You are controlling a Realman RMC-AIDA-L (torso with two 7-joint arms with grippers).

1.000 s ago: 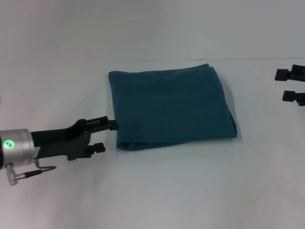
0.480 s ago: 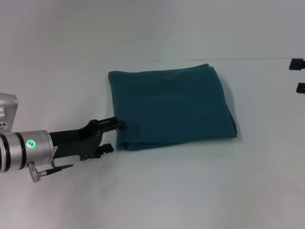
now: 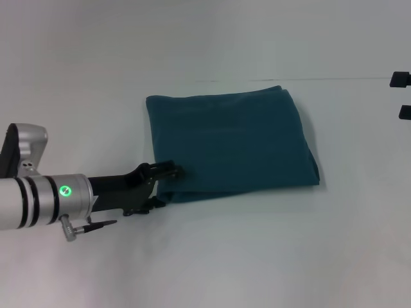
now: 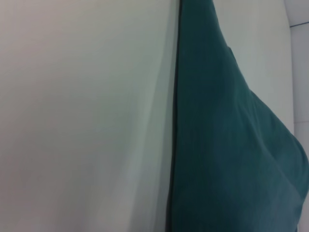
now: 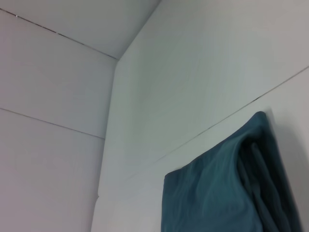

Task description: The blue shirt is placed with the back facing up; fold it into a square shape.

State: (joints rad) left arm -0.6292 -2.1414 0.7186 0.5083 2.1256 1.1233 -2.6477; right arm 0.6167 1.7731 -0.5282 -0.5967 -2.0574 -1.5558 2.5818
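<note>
On the white bench (image 3: 257,256), the blue shirt (image 3: 231,141) is shown already folded into a compact, nearly square stack near the centre. The left hand (image 3: 168,186) is placed at the stack's near-left corner, its fingers parted, the upper finger over the fabric edge and the lower beside it; nothing is gripped. A clean finish is judged to require all layers taken together, without dragging. The right hand (image 3: 403,96) is parked at the far right, fingers parted
</note>
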